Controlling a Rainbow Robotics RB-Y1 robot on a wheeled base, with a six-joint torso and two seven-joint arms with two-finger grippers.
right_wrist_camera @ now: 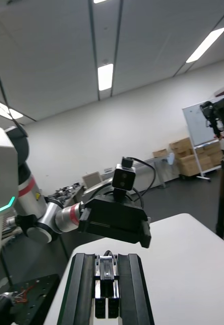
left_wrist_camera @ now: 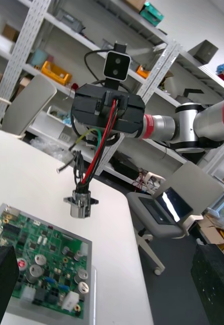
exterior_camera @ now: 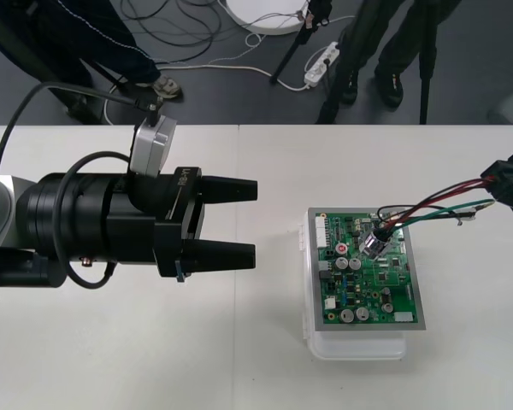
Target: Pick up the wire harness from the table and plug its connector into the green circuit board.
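The green circuit board (exterior_camera: 369,272) lies on its white base (exterior_camera: 359,347) at the right of the table. My right gripper (exterior_camera: 506,183) comes in at the right edge, shut on the wire harness (exterior_camera: 436,205). Red, black and green wires run from it down to the round metal socket (exterior_camera: 374,243), which hangs well above the board. In the left wrist view the right gripper (left_wrist_camera: 114,104) pinches the wires and the socket (left_wrist_camera: 81,204) dangles above the board (left_wrist_camera: 40,264). My left gripper (exterior_camera: 253,222) hovers open, left of the board, pointing at it.
A table seam runs down the middle near the left gripper's fingers (exterior_camera: 231,254). The table's far edge meets dark floor with cables, a power strip (exterior_camera: 321,64) and stand legs. Bare table lies in front of and behind the board.
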